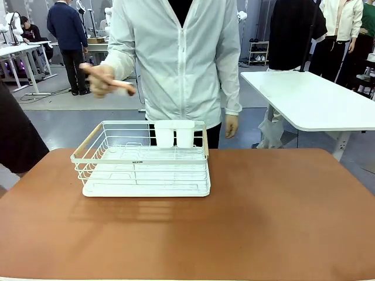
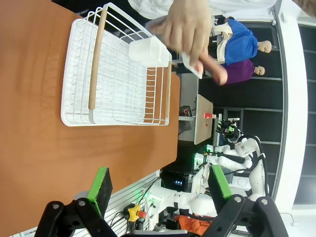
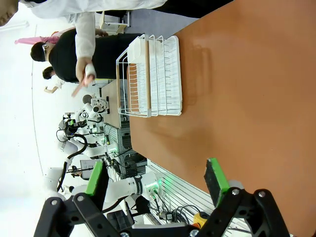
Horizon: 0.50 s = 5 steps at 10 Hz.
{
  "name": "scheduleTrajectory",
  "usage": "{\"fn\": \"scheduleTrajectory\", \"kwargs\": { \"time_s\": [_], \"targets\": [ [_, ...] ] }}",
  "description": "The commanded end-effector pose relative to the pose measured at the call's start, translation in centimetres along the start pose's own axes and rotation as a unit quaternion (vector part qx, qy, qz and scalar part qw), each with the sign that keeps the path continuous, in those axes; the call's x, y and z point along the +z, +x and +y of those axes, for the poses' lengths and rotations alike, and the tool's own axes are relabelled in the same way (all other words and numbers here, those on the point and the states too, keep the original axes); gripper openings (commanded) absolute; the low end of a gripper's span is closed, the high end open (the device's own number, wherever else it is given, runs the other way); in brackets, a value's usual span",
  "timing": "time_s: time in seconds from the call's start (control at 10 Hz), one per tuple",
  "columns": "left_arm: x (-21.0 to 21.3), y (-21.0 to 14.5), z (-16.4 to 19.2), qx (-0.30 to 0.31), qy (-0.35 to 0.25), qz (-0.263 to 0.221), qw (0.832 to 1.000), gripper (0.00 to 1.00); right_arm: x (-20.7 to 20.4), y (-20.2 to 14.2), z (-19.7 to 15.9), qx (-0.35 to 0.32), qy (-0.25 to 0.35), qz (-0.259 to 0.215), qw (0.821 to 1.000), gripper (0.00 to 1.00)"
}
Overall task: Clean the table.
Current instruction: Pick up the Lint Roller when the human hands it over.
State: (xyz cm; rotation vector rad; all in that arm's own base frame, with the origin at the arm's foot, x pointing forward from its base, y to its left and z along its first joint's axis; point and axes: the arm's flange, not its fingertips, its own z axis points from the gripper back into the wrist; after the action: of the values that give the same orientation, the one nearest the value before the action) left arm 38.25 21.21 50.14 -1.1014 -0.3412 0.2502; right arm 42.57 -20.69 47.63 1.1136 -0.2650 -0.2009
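The table [image 1: 263, 216] has a bare reddish-brown top. A white wire dish rack [image 1: 143, 161] with a white cup-shaped holder [image 1: 174, 133] stands on its far left part. A person in a white jacket stands behind the rack. One raised hand [image 1: 104, 79] holds a small white and pink thing, too blurred to name; the other hand [image 1: 231, 126] hangs down. My left gripper [image 2: 160, 185] is open above the table's near edge, and the rack [image 2: 118, 84] lies well ahead of it. My right gripper [image 3: 155, 177] is open too, far from the rack [image 3: 153, 74].
A white-topped desk [image 1: 316, 99] stands behind the table at the right. Other people stand in the room farther back. The table's middle and right [image 3: 247, 98] are bare brown surface.
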Motion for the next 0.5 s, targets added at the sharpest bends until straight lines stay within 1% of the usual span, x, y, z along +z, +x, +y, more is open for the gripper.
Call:
{"fn": "scheduleTrajectory", "kwargs": {
  "time_s": [0.0,0.4],
  "targets": [
    [0.18,-0.21,-0.05,-0.001,-0.005,0.000,1.000,1.00,0.03,-0.03,0.13,0.001,0.002,0.000,1.000,1.00],
    [0.18,-0.21,-0.05,-0.001,-0.005,0.000,1.000,1.00,0.03,-0.03,0.13,0.001,0.002,0.000,1.000,1.00]
  ]
}}
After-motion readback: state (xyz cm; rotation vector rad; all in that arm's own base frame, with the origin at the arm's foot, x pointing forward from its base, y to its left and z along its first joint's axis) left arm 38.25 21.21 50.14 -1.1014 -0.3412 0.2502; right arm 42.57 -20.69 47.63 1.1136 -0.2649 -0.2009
